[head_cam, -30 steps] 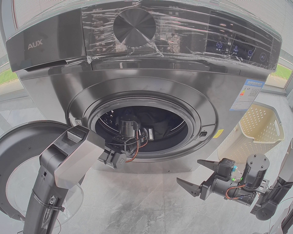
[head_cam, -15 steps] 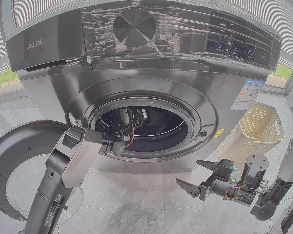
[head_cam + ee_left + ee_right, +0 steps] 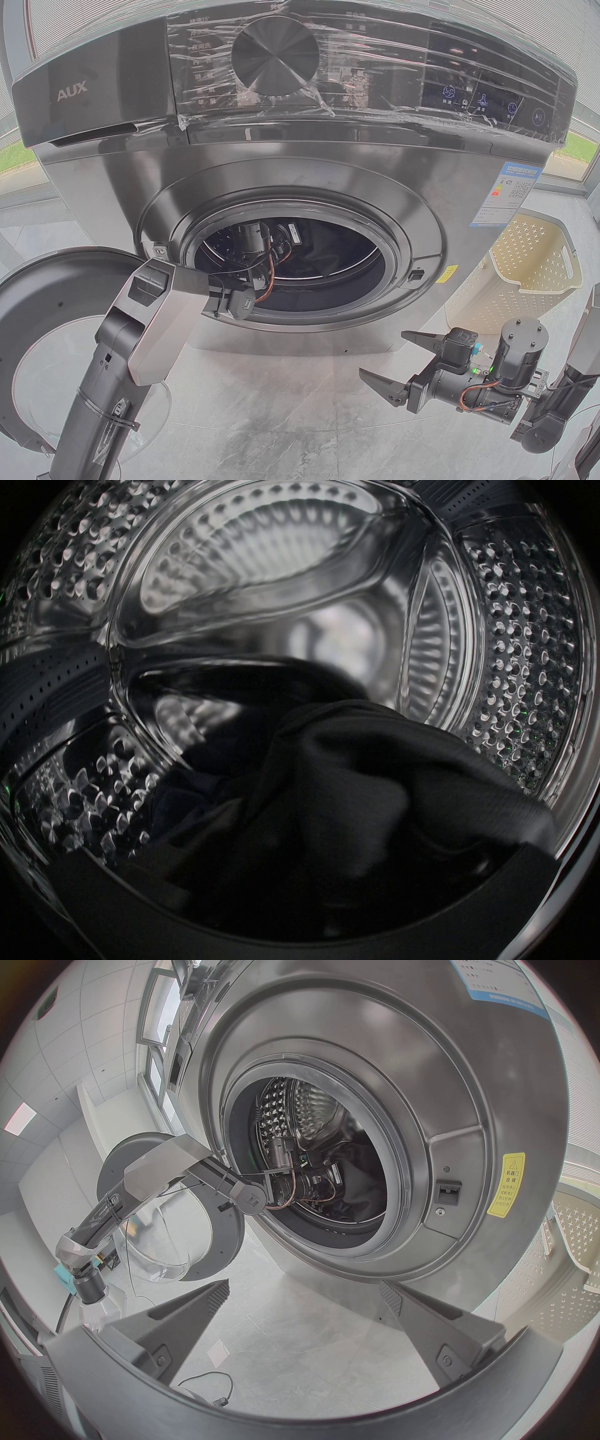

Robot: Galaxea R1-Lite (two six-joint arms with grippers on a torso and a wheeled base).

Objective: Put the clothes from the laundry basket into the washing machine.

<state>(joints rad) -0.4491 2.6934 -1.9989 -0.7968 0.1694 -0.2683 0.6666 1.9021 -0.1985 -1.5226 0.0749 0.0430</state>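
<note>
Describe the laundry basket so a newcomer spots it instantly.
Start at the big grey front-loading washing machine. Beside it, low down on the robot's right, sits the laundry basket. It is the only cream plastic thing there, its walls dotted with small holes.

The left arm (image 3: 150, 325) wears a silver-grey boxy shell over black links, an orange cable looping at its black wrist. The right gripper (image 3: 384, 354) is black, with wedge-shaped fingers (image 3: 175, 1322) bearing ribbed pads and one screw each (a green light glows behind them), next to a black cylindrical motor and orange cable.
</note>
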